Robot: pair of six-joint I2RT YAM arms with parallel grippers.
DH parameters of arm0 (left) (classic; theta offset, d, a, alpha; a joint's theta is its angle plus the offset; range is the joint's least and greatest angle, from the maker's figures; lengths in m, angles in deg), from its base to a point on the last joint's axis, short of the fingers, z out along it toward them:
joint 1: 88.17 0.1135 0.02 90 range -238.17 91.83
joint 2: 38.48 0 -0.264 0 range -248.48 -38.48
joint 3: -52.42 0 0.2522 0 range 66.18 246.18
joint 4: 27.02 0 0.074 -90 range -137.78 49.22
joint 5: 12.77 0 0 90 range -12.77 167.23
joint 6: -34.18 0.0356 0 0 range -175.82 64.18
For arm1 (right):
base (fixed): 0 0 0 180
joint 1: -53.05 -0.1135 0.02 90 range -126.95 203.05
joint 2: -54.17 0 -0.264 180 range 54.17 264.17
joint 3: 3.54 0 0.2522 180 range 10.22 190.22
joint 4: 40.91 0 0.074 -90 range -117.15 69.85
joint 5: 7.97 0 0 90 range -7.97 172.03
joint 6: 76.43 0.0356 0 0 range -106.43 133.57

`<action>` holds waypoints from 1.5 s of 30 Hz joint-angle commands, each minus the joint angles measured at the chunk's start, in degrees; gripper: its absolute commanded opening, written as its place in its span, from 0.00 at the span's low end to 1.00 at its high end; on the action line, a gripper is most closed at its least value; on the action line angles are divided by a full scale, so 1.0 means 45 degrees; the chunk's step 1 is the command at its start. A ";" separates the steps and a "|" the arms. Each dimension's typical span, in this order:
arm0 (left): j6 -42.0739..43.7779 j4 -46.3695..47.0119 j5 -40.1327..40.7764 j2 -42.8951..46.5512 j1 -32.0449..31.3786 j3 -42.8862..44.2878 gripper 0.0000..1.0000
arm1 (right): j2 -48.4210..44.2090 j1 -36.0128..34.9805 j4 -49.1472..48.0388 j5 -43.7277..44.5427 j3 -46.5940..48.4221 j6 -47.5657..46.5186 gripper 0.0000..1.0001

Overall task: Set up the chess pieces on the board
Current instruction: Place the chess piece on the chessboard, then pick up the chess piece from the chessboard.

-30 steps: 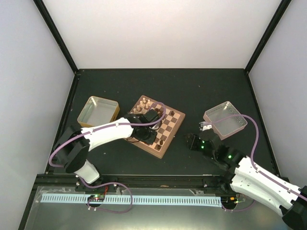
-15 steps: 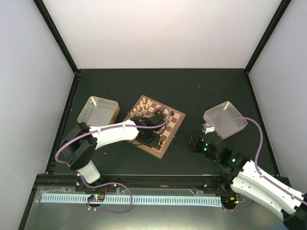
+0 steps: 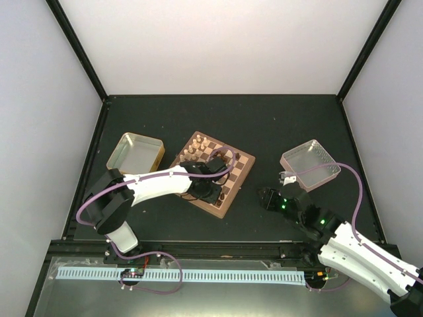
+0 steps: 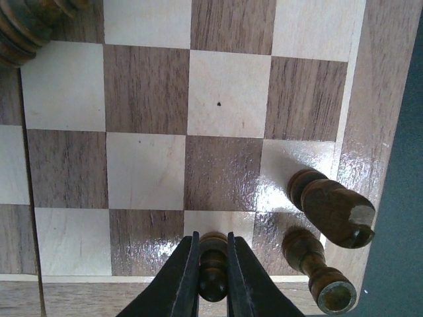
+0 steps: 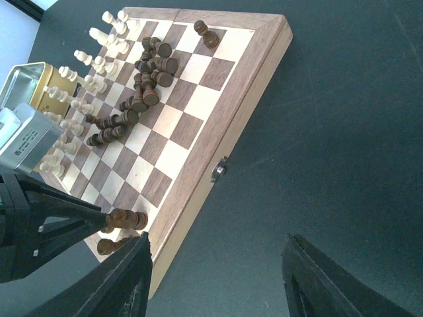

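The left end effector, clamped on a dark chess piece, has shifted toward the board's lower-right corner, so placement looks near. The right end effector stands apart, empty.

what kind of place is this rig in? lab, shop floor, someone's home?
Most likely a lab test cell: plain white wall panels in a black frame box in a dark table, with the left arm and right arm mounted at its near edge. A chessboard sits on it.
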 commanded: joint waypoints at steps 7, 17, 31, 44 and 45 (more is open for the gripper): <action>-0.0176 0.0171 -0.0298 -0.0387 -0.0119 -0.0034 0.22 | -0.0153 0.0078 0.0045 0.0222 -0.0133 0.0075 0.56; -0.0240 -0.0809 0.0619 0.0474 -0.0100 0.0888 0.42 | -0.0698 0.0066 0.0351 0.0360 -0.0060 0.0107 0.56; 0.0087 -0.0794 0.3052 0.0714 0.2128 0.2212 0.37 | -0.1500 0.0076 0.1425 0.1584 0.0171 0.0365 0.56; 0.1655 0.0358 0.1925 -0.0967 0.2876 0.2544 0.36 | 0.0172 0.0071 0.0692 0.2790 0.0550 0.1165 0.51; 0.1663 0.0423 0.1955 -0.1051 0.2931 0.2550 0.36 | 0.0222 0.0071 0.0718 0.2921 0.0600 0.1144 0.50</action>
